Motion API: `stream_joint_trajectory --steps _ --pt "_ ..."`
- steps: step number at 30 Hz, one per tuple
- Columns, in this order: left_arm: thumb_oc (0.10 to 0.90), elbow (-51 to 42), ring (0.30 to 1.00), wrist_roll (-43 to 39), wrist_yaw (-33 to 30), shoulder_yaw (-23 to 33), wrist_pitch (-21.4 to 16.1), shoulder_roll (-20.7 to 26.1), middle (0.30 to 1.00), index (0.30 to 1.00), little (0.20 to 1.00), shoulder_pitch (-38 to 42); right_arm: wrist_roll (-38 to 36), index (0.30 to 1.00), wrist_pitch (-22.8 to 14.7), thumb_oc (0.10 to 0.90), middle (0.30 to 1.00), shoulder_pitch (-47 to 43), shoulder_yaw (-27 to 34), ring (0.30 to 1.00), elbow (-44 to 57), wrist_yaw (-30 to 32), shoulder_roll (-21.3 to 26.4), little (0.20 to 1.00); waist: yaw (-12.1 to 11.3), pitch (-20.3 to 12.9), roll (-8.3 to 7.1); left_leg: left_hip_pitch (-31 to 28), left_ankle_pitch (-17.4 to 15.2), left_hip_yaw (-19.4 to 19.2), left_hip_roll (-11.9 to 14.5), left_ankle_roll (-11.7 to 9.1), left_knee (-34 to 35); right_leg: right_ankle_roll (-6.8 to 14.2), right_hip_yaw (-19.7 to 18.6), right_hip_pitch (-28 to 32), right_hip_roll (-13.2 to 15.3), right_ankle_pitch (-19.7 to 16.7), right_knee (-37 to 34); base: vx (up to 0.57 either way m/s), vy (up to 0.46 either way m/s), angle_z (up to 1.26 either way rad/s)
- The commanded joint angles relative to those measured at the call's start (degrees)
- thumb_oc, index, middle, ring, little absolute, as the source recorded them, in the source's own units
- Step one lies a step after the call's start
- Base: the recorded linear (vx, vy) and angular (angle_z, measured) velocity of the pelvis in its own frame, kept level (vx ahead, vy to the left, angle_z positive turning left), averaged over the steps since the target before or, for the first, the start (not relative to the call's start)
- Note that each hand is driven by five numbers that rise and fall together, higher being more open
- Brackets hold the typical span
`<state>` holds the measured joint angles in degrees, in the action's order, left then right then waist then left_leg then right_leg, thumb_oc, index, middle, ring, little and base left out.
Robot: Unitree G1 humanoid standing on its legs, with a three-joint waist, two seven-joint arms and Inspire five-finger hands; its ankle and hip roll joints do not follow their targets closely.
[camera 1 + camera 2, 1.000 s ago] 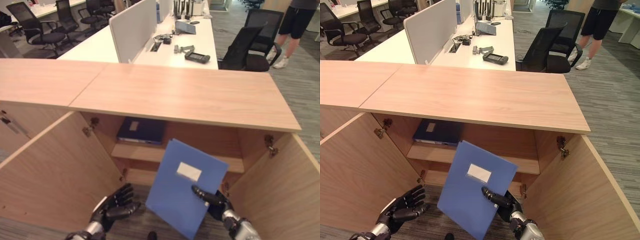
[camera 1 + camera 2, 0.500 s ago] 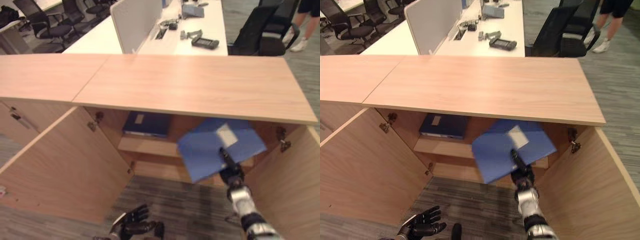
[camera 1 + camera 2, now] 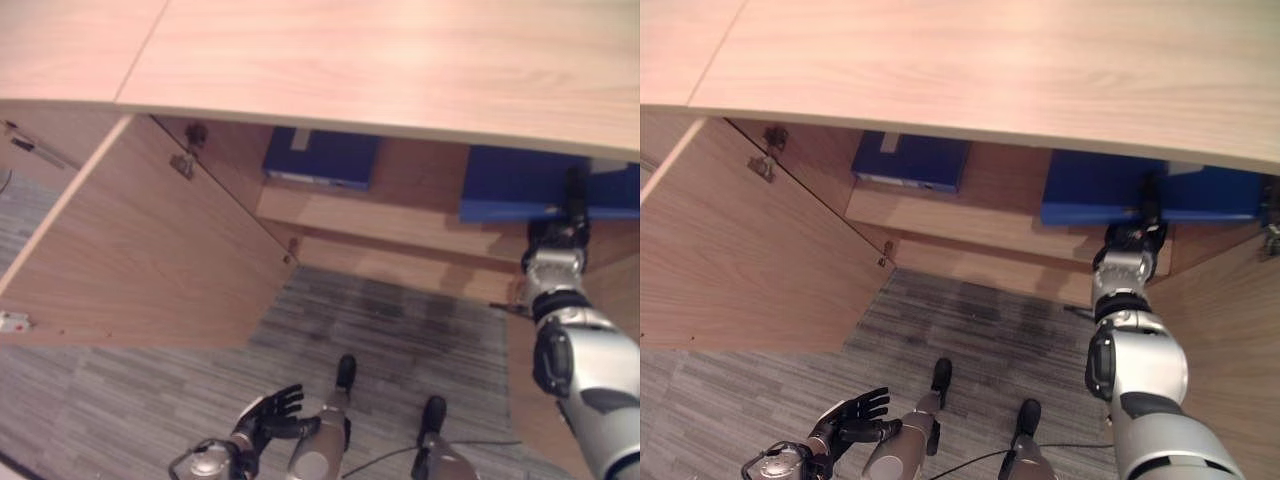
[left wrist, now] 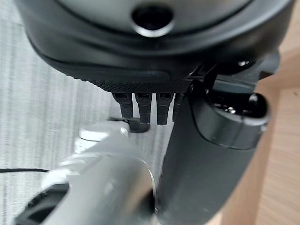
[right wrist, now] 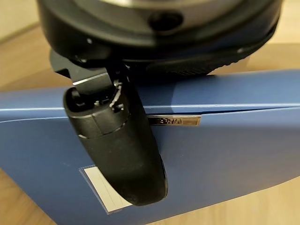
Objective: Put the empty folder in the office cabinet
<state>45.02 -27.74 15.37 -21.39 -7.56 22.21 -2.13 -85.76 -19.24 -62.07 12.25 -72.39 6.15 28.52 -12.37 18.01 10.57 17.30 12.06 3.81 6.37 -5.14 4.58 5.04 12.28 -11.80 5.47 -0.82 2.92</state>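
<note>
The right hand (image 5: pixel 117 140) is closed in a pinch on the blue folder (image 3: pixel 1090 190), its thumb lying flat across the cover just beside the white label (image 5: pixel 101 194), with the other fingers out of sight beneath, so the grip sits at the near edge, close to the metal clip (image 5: pixel 174 121). From there the folder reaches outward toward twelve o'clock, lying nearly flat on the cabinet shelf (image 3: pixel 350 215) at the right side of the open cabinet (image 3: pixel 400 60), under its wooden top. At about nine o'clock from it on the same shelf rests a second, darker folder (image 3: pixel 322 158), well apart. The left cabinet door (image 3: pixel 130 260) stands swung open at the left. Judging by its thinness and being empty, the folder should be light, fairly stiff but likely to flex, and its smooth cover could slide under the thumb; an edge pinch near the spine seems the sound place to hold, and a gentle push along the shelf should seat it. The left hand (image 3: pixel 852 414) hangs low at seven o'clock above the carpet (image 3: pixel 400 330), fingers loosely spread, holding nothing.
</note>
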Motion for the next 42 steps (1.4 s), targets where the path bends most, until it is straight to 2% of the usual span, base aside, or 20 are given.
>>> stream_joint_trajectory --steps 1,2,6,11,15,17,18,20,21,22,27,32,34,42 --pt "0.800 -1.13 0.900 2.39 -0.43 -2.85 -2.39 5.62 0.900 0.900 0.900 1.74 -0.16 0.300 -3.93 0.400 0.300 -7.37 -3.15 0.300 5.72 -2.15 5.26 0.300 -0.85 -2.52 -1.75 -1.14 -11.85 -1.37 3.98 -3.12 -9.33 2.83 -2.59 -5.87 5.08 10.33 13.45 0.02 -0.006 0.05" --pt "0.800 -2.07 0.900 2.55 -0.21 -3.57 -2.46 6.57 0.900 0.900 0.900 1.67 -0.87 0.300 -4.39 0.400 0.300 -9.77 -3.67 0.300 5.10 -1.32 6.37 0.300 -1.32 -2.26 -1.24 0.81 -12.33 -1.07 3.69 -3.21 -11.10 2.75 -2.65 -7.81 5.31 11.21 15.65 0.02 -0.007 0.06" --pt "0.800 -3.06 0.900 2.26 -0.11 -4.07 -2.26 7.57 0.900 0.900 0.900 1.70 -1.31 0.300 -4.65 0.400 0.300 -12.35 -4.60 0.300 4.65 -0.71 8.16 0.300 -1.78 -2.26 -0.74 3.41 -13.21 -0.35 3.00 -3.31 -13.33 2.68 -2.43 -10.34 5.79 12.72 19.10 0.00 -0.026 0.11" --pt "0.800 -6.05 0.900 1.58 -0.52 -5.27 -2.61 11.61 0.900 0.900 0.900 3.16 -3.24 0.300 -5.86 0.400 0.300 -19.17 -7.19 0.300 3.67 1.40 13.88 0.300 -3.27 -2.36 0.82 11.26 -15.29 2.79 0.86 -3.61 -20.35 2.47 -1.59 -18.00 7.93 17.19 30.76 0.01 -0.024 0.47" --pt "0.800 -8.89 0.900 0.73 -0.52 -6.72 -3.01 14.27 0.900 0.900 0.900 4.23 -2.48 0.300 -6.16 0.400 0.300 -23.94 -11.04 0.300 3.80 2.95 15.26 0.300 -3.81 -2.70 1.32 15.79 -16.94 4.20 -0.12 -3.80 -22.82 2.76 -2.32 -23.06 8.84 19.98 35.79 0.06 -0.027 0.35" --pt "0.800 -9.79 0.900 0.78 -0.67 -7.41 -2.99 14.64 0.900 0.900 0.900 4.40 -2.58 0.300 -6.27 0.400 0.300 -25.05 -11.80 0.300 4.08 3.39 15.00 0.300 -4.03 -2.94 1.63 17.21 -17.35 4.52 -0.43 -3.70 -23.34 2.90 -2.65 -24.60 8.95 20.78 36.95 -0.04 0.007 0.11" --pt "0.800 -10.39 0.900 0.53 -0.83 -7.65 -3.11 14.90 0.900 0.900 0.900 4.53 -2.84 0.300 -6.45 0.400 0.300 -25.35 -12.25 0.300 4.17 3.47 14.99 0.300 -4.33 -2.60 2.01 18.40 -16.11 4.39 -0.62 -3.55 -23.44 2.75 -2.18 -25.79 9.17 19.64 37.26 0.00 0.000 0.00" --pt "0.800 -11.07 0.900 0.33 -0.92 -7.81 -3.21 15.11 0.900 0.900 0.900 4.84 -3.35 0.300 -6.38 0.400 0.300 -25.38 -12.21 0.300 4.28 3.36 14.97 0.300 -4.21 -2.75 2.18 18.81 -17.22 4.65 -0.92 -3.60 -23.63 3.01 -2.73 -26.29 9.21 21.03 38.10 -0.01 -0.001 0.02" --pt "0.800 -11.26 0.900 0.14 -0.95 -7.97 -3.25 15.29 0.900 0.900 0.900 5.06 -4.02 0.300 -6.45 0.400 0.300 -25.12 -11.89 0.300 4.31 3.13 14.57 0.300 -4.49 -2.36 2.52 19.81 -15.98 4.56 -1.18 -3.48 -23.60 2.77 -2.15 -27.41 9.51 19.96 38.37 -0.01 0.007 0.06" --pt "0.800 -11.50 0.900 -0.18 -1.05 -7.97 -3.30 15.34 0.900 0.900 0.900 5.22 -4.50 0.300 -6.38 0.400 0.300 -25.08 -11.90 0.300 4.38 2.91 14.36 0.300 -4.31 -2.65 2.56 19.84 -17.34 4.78 -1.44 -3.58 -23.83 3.03 -2.88 -27.56 9.52 21.67 39.27 -0.04 0.018 0.05" --pt "0.800 -12.32 0.900 -0.69 -1.48 -7.75 -3.56 15.31 0.900 0.900 0.900 5.62 -5.66 0.300 -6.18 0.400 0.300 -24.42 -11.02 0.300 3.81 2.64 13.22 0.300 -4.35 -2.00 3.55 22.62 -17.05 5.02 -2.20 -3.55 -24.64 3.02 -2.84 -29.94 10.29 22.39 41.32 -0.01 0.001 0.05" --pt "0.800 -12.85 0.900 -0.94 -1.85 -7.27 -3.59 15.53 0.900 0.900 0.900 5.52 -5.84 0.300 -6.00 0.400 0.300 -23.41 -10.34 0.300 3.70 2.51 12.85 0.300 -4.23 -2.01 3.81 26.06 -17.58 5.28 -2.79 -3.44 -27.17 2.69 -3.23 -32.89 10.64 23.59 44.21 -0.01 0.000 0.02" --pt "0.800 -13.27 0.900 -0.85 -2.24 -7.05 -3.69 15.83 0.900 0.900 0.900 5.20 -6.28 0.300 -6.15 0.400 0.300 -22.39 -9.24 0.300 3.43 2.48 12.35 0.300 -4.27 -2.15 3.85 29.09 -18.42 5.78 -3.14 -3.24 -29.99 2.63 -3.53 -35.14 11.11 24.35 46.49 0.00 -0.014 0.12" --pt "0.800 -15.12 0.900 -1.79 -2.24 -6.29 -3.85 17.34 0.900 0.900 0.900 3.97 -7.18 0.300 -6.46 0.400 0.300 -20.82 -8.21 0.300 3.57 2.22 12.33 0.300 -4.45 -2.12 4.09 31.88 -19.82 6.32 -3.52 -3.13 -33.86 2.56 -4.10 -37.26 11.64 25.77 49.53 0.01 -0.015 0.06"
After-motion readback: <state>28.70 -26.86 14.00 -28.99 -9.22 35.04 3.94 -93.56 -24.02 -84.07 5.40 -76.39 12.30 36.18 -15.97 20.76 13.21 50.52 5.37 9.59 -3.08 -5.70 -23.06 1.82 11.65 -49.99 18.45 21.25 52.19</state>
